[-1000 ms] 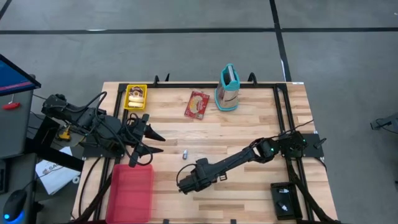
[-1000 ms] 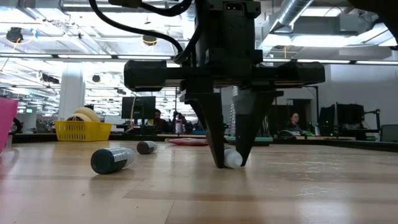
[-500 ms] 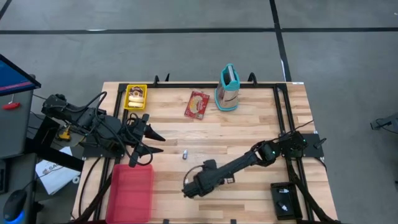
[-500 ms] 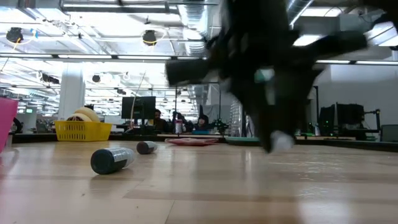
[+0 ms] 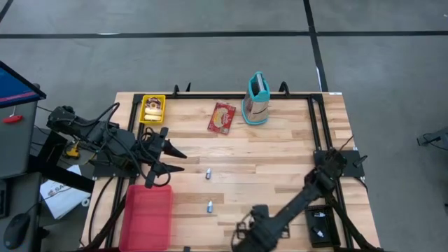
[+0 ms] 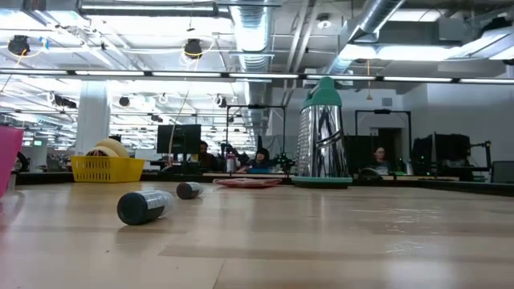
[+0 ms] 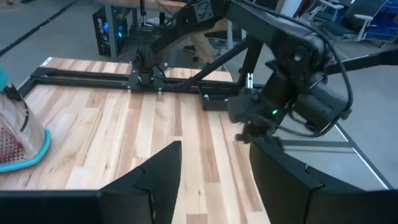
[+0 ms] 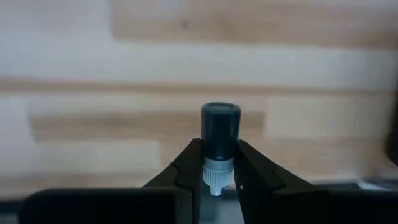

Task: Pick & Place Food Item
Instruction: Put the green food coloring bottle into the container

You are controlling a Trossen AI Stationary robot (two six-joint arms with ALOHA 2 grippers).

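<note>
right pincer (image 8: 216,180) swung to table's near edge, clamping small bottle (image 8: 219,138)

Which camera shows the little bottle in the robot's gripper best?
The right wrist view: the dark bottle sits close up, pinched in the right gripper. The high and left wrist views show only that arm, not the bottle; the low view misses both.
</note>
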